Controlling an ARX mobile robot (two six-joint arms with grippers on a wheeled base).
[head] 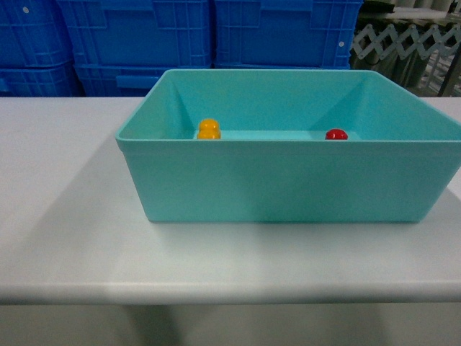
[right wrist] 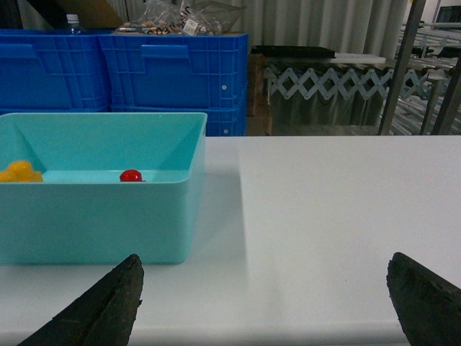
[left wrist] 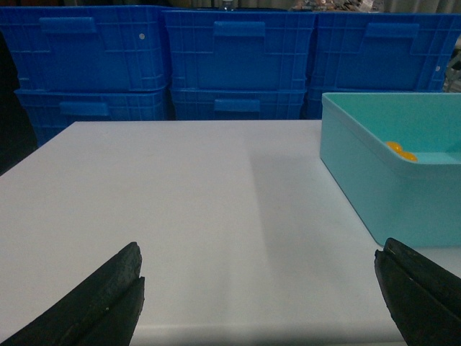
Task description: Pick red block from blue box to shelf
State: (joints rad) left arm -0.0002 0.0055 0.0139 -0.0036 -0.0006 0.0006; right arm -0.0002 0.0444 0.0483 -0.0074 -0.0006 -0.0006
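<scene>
The left gripper (left wrist: 256, 303) and the right gripper (right wrist: 263, 303), each with dark fingers spread wide and gripping nothing, are hovering over the near edge of the pale grey tabletop (head: 65, 216). The large teal plastic box (head: 288, 184) is sitting around the tabletop's middle. Inside it, the small glossy red block (head: 336, 134) is lying near the box's far right corner, well apart from an orange-yellow rounded piece (head: 209, 129). Dark blue ribbed crates (head: 144, 43) are standing stacked behind the tabletop.
</scene>
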